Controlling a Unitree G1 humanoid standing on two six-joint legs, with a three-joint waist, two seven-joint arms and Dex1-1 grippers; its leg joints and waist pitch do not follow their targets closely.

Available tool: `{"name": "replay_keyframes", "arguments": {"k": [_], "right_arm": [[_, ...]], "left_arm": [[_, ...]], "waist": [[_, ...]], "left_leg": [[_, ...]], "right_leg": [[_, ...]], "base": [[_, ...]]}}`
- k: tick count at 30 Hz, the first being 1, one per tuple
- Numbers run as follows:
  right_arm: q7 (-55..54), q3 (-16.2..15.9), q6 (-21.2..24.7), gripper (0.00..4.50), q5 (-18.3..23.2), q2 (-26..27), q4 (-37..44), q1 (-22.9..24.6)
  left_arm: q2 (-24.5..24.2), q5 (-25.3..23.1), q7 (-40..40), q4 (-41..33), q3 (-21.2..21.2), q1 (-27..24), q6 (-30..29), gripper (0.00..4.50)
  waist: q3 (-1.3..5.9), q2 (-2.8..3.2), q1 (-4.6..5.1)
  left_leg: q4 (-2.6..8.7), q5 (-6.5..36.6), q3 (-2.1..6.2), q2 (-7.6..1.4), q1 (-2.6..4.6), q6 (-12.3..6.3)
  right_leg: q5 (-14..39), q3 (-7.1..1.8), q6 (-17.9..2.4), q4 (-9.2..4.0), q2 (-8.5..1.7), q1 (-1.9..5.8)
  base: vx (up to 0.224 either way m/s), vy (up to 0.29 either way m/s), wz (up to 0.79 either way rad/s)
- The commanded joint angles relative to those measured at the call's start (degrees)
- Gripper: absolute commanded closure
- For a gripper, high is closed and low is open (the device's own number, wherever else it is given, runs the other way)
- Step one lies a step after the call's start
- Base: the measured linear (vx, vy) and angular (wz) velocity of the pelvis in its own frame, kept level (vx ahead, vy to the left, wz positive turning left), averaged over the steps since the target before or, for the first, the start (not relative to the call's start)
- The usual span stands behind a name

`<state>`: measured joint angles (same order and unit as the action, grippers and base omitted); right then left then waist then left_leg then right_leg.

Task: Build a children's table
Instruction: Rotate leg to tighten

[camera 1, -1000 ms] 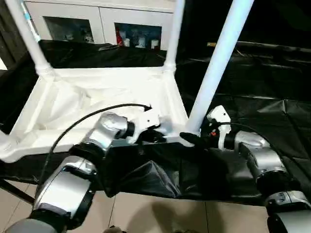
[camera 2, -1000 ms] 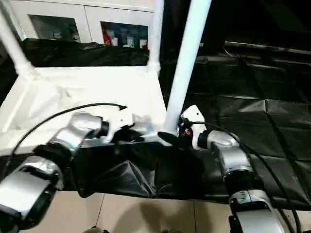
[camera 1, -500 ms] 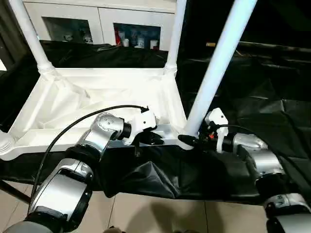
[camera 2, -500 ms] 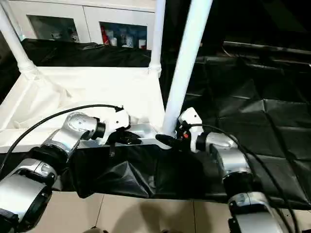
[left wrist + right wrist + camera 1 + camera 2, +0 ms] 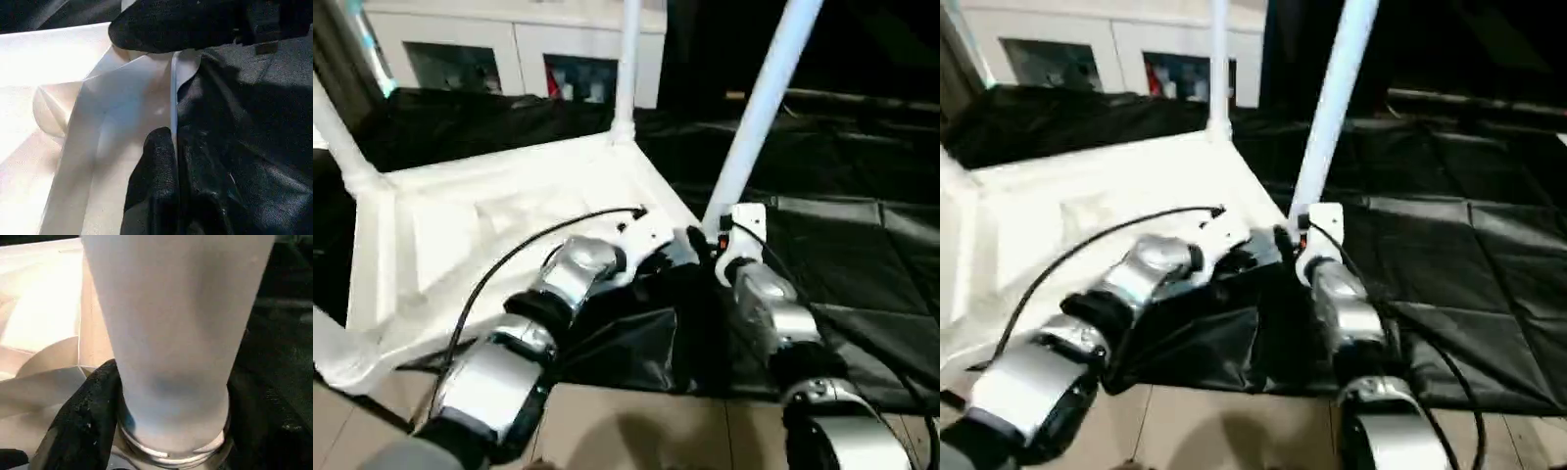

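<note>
**Observer:** What are the jaws doing?

**Operator:** My left gripper (image 5: 168,171) is pinched tight on the near rim of the tabletop (image 5: 509,211), close to the corner nearest me. From the left wrist camera I see one black finger (image 5: 154,186) pressed against the thin white edge. My right gripper (image 5: 166,431) stands spread around the base of the near-right leg (image 5: 759,113), where the tube meets its socket (image 5: 171,450); one black finger (image 5: 83,416) lies against the leg's side. I can't tell how firmly it bears on the leg.

**Observer:** And the table itself?

**Operator:** It lies upside down on a black sheet (image 5: 842,255), ribbed underside facing up. The near-right leg rises slanted from its corner. Another leg (image 5: 626,69) stands upright at the far-right corner, and one more (image 5: 337,132) at the far-left corner. Both grippers meet at the same near corner, just beside each other. Beyond the sheet stands a white cabinet (image 5: 509,54) with glass doors.
</note>
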<state>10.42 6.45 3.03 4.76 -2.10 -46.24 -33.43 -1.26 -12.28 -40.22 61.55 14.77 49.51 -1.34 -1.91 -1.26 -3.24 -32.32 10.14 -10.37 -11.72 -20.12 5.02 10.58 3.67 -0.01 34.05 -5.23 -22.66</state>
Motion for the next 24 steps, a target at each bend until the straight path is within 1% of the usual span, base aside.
{"name": "replay_keyframes", "arguments": {"k": [1,2,3,4,5,6,8,9,10,11,12,13,14,15,16,17,18,19,20,21,22,23,24], "right_arm": [[2.5,-4.0,1.2,1.07,-0.8,3.7,-2.4,0.6],[3.3,-4.1,0.4,1.07,-0.8,3.7,-2.3,0.5],[4.3,-4.9,-0.7,1.01,-1.6,2.9,-2.0,0.6],[4.3,-4.9,-0.7,0.82,-1.6,2.9,-2.0,0.6],[5.6,-5.5,-1.6,0.82,-2.2,1.9,-1.8,0.7],[8.7,-6.5,-2.6,0.82,-2.7,-0.5,-1.2,1.0],[9.6,-6.6,-2.8,0.82,-2.7,-1.4,-1.0,1.1],[9.6,-6.6,-2.8,0.82,-2.7,-1.4,-1.0,1.1],[12.2,-6.6,-2.4,0.82,-2.1,-2.8,-0.2,1.4],[15.9,-6.7,-2.0,0.82,-1.4,-4.5,0.8,1.7],[19.9,-6.9,-1.5,0.82,-0.7,-6.4,2.0,2.2],[21.1,-6.9,-1.4,0.82,-0.6,-7.0,2.2,2.3],[23.9,-6.9,-1.2,0.82,-0.4,-8.2,2.9,2.5],[27.3,-7.4,-0.7,0.82,0.0,-9.7,3.9,2.9],[27.5,-7.4,-0.7,0.82,0.0,-9.8,4.0,2.9],[30.2,-7.7,-0.3,0.82,0.4,-10.9,4.8,3.1],[33.8,-8.2,0.1,0.82,1.1,-12.4,5.6,3.4],[36.3,-8.7,0.2,0.82,1.5,-13.4,6.0,3.4],[39.4,-9.1,0.2,0.82,2.0,-14.7,6.4,3.2],[40.0,-9.2,0.2,0.82,2.1,-14.9,6.5,3.1],[41.4,-9.2,0.3,0.82,2.5,-15.4,6.7,3.0],[42.3,-9.2,0.5,0.82,2.8,-15.7,6.8,2.8],[43.8,-9.0,0.6,0.82,3.3,-16.0,6.8,2.5]], "left_arm": [[3.9,0.2,1.1,0.7,1.3,-1.1,0.5,4.50],[3.8,0.1,0.5,0.7,1.5,-1.2,1.0,4.50],[3.1,0.1,-0.1,0.8,1.4,-1.3,1.6,4.50],[3.1,0.1,-0.1,0.8,1.4,-1.3,1.6,4.50],[2.3,0.2,-0.9,0.7,1.4,-1.4,2.1,4.50],[0.7,0.4,-2.2,0.6,1.0,-1.5,3.0,4.50],[0.1,0.4,-2.6,0.5,1.0,-1.6,3.4,4.50],[0.1,0.4,-2.6,0.5,1.0,-1.6,3.4,4.50],[-0.9,0.6,-3.8,0.3,0.8,-1.8,3.6,4.50],[-2.1,0.8,-5.6,0.1,0.7,-2.1,4.4,4.50],[-3.5,1.0,-8.0,-0.4,0.7,-2.6,5.2,4.50],[-3.9,1.1,-8.7,-0.5,0.7,-2.7,5.4,4.50],[-4.8,1.3,-10.4,-0.9,0.7,-3.0,6.1,4.50],[-6.0,2.0,-13.8,-1.8,0.9,-3.8,7.2,4.50],[-6.0,2.0,-14.0,-1.9,0.9,-3.9,7.3,4.50],[-6.9,2.6,-16.8,-2.7,1.0,-4.5,7.8,4.50],[-8.0,3.1,-19.6,-3.4,1.2,-5.1,8.5,4.50],[-8.9,3.3,-21.7,-3.9,1.5,-5.5,8.8,4.50],[-10.1,3.4,-23.9,-4.3,1.7,-5.9,9.2,4.50],[-10.4,3.4,-24.4,-4.4,1.8,-6.0,9.3,4.50],[-10.9,3.7,-25.3,-4.6,1.8,-6.2,9.3,4.50],[-11.3,3.9,-26.0,-4.9,1.7,-6.3,9.2,4.50],[-12.0,4.3,-27.6,-5.4,1.7,-6.4,8.9,4.50]], "waist": [[2.49,-0.19,0.13],[2.52,-0.13,0.12],[2.49,-0.24,0.11],[2.47,-0.19,0.09],[2.48,-0.19,0.09],[2.46,-0.45,0.09],[2.51,-0.36,0.05],[2.50,-0.47,0.00],[2.56,-0.64,-0.04],[2.60,-0.72,-0.18],[2.58,-0.75,-0.26],[2.55,-0.71,-0.37],[2.56,-0.84,-0.34],[2.62,-0.91,-0.26],[2.77,-0.85,-0.41],[2.80,-0.81,-0.40],[2.80,-0.80,-0.37],[2.88,-0.94,-0.42],[2.90,-0.75,-0.57],[2.85,-0.68,-0.57],[2.88,-0.78,-0.73],[2.84,-0.69,-0.72],[2.80,-0.71,-0.74]], "left_leg": [[4.01,17.1,0.36,-1.05,-0.05,-1.70],[4.01,17.1,0.33,-1.12,0.01,-1.84],[4.04,17.2,0.34,-1.13,-0.03,-1.88],[4.06,17.4,0.35,-1.11,-0.03,-1.94],[4.04,17.6,0.36,-1.11,-0.03,-2.05],[4.03,17.4,0.34,-1.10,-0.12,-2.23],[3.95,17.2,0.27,-1.10,-0.14,-2.51],[3.88,16.2,0.22,-1.06,-0.27,-2.95],[3.83,15.8,0.15,-1.04,-0.22,-3.16],[3.75,15.4,0.16,-0.99,-0.24,-3.52],[3.64,14.6,0.05,-1.08,-0.35,-4.24],[3.65,14.3,0.07,-1.04,-0.37,-4.57],[3.65,13.2,0.15,-1.07,-0.76,-5.12],[3.60,12.7,0.08,-1.12,-0.76,-5.19],[3.49,11.4,0.10,-1.26,-0.67,-5.49],[3.43,10.4,0.10,-1.29,-0.70,-5.88],[3.40,10.2,0.00,-1.40,-0.54,-5.88],[3.32,10.0,0.00,-1.41,-0.48,-6.04],[3.22,9.0,-0.05,-1.62,-0.52,-6.76],[3.20,8.8,-0.09,-1.66,-0.55,-6.84],[3.14,9.1,-0.21,-1.72,-0.44,-6.84],[3.17,9.2,-0.20,-1.76,-0.50,-6.76],[3.18,10.0,-0.21,-1.79,-0.50,-6.29]], "right_leg": [[20.6,-2.13,-8.7,-5.38,-2.81,1.94],[19.5,-2.16,-9.1,-5.30,-2.78,1.88],[19.5,-2.13,-9.1,-5.32,-2.81,1.87],[19.5,-2.13,-9.2,-5.28,-2.78,1.94],[19.7,-2.08,-9.3,-5.32,-2.78,1.95],[19.5,-2.07,-9.3,-5.32,-2.80,2.02],[19.1,-2.10,-9.3,-5.29,-2.80,2.09],[18.4,-2.16,-9.6,-5.17,-2.88,2.15],[18.2,-2.15,-9.6,-5.19,-2.85,2.16],[17.9,-2.08,-9.7,-5.13,-2.84,2.33],[16.9,-2.14,-10.0,-5.08,-2.87,2.34],[16.6,-2.09,-10.1,-5.04,-2.85,2.43],[16.4,-1.97,-10.3,-4.88,-2.88,2.69],[16.5,-2.01,-10.3,-4.90,-2.95,2.65],[14.9,-2.05,-10.8,-4.70,-3.01,2.67],[13.1,-2.01,-11.4,-4.41,-2.91,2.67],[12.4,-2.05,-11.9,-4.37,-2.90,2.48],[11.5,-1.99,-12.5,-4.20,-2.88,2.57],[7.9,-2.01,-13.9,-3.69,-2.78,2.66],[7.0,-2.00,-14.3,-3.59,-2.76,2.65],[6.3,-1.93,-14.8,-3.42,-2.71,2.63],[6.2,-1.93,-15.0,-3.29,-2.71,2.64],[7.1,-1.87,-15.2,-3.30,-2.79,2.67]], "base": [[0.000,0.000,0.00],[0.000,0.000,0.00],[0.000,0.000,0.00],[0.000,0.000,0.00],[0.000,0.000,0.00],[0.000,0.000,0.00],[0.000,0.000,0.00],[0.000,0.000,0.00],[0.000,0.000,0.00],[0.000,0.000,0.00],[0.000,0.000,0.00],[0.000,0.000,0.00],[0.000,0.000,0.00],[0.000,0.000,0.00],[0.000,0.000,0.00],[0.000,0.000,0.00],[0.000,0.000,0.00],[0.000,0.000,0.00],[0.000,0.000,0.00],[0.000,0.000,0.00],[0.000,0.000,0.00],[0.000,0.000,0.00],[0.000,0.000,0.00]]}}
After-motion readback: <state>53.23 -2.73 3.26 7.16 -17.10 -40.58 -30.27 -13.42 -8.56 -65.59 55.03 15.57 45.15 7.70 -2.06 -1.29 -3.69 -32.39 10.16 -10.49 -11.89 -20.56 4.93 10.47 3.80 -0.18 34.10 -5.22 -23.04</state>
